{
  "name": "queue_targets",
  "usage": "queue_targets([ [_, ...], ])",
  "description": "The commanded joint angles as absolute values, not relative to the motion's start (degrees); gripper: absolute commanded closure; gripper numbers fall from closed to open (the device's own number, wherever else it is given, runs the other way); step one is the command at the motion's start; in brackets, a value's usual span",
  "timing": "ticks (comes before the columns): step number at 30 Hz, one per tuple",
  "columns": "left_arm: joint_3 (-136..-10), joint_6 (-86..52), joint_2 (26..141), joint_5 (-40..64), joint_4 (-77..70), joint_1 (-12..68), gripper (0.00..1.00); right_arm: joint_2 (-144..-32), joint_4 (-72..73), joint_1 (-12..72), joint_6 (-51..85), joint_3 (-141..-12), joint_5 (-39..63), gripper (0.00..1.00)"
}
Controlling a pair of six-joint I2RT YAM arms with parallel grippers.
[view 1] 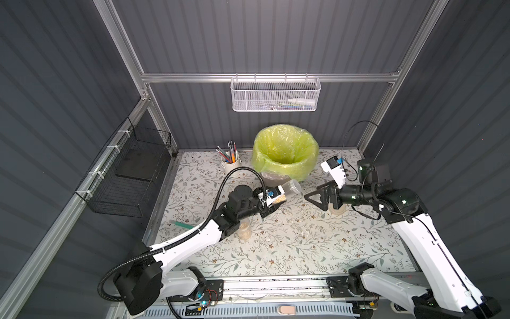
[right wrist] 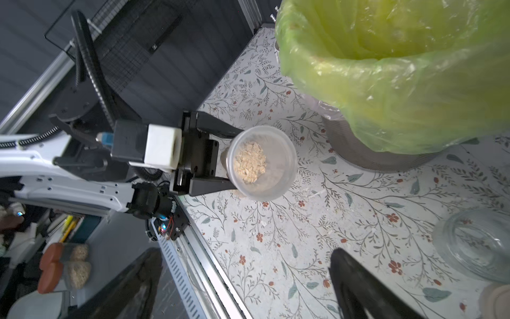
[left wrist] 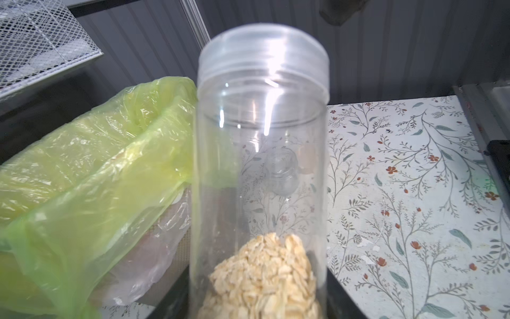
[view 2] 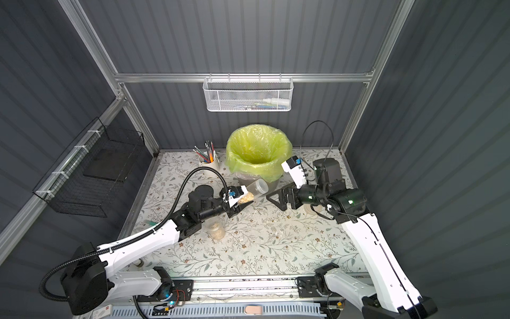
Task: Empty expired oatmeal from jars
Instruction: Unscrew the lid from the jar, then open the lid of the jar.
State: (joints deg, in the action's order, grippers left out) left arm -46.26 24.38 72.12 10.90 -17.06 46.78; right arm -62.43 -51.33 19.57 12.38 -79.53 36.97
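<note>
Left hand clamped on base of jar, held tilted off the worktop. Oatmeal sits at the gripped end. Jar's long axis points to 2 o'clock and its mouth looks capped. Bin is at 12 from the mouth. Right hand is empty with fingers apart, at 3 o'clock just off the mouth. The left arm is nearer, so the pour is probably its job.

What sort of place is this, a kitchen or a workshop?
Probably a robot test booth, not a real kitchen: grey panel walls on an aluminium frame, a left arm and right arm mounted at a floral table, a lined bin.
</note>
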Motion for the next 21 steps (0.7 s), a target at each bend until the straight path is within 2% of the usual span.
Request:
queue_targets([
  [1, -48.47, 27.6, 71.18, 8.44, -15.26, 47.64, 0.98, -67.52, -57.05, 19.16, 31.07, -82.36, 40.49, 0.12],
  [3, -48.72, 28.99, 71.58, 6.74, -14.95, 48.68, 0.98, -68.67, -56.2, 19.22, 34.94, -83.05, 43.75, 0.14],
  [9, -50.17, 32.21, 73.09, 3.34, -13.21, 51.66, 0.98, -72.05, -57.09, 19.25, 40.64, -84.98, 41.76, 0.22],
  [21, -49.66, 33.86, 72.87, 1.28, -13.15, 52.55, 0.99, -75.54, -59.37, 19.16, 37.18, -85.87, 39.18, 0.27],
])
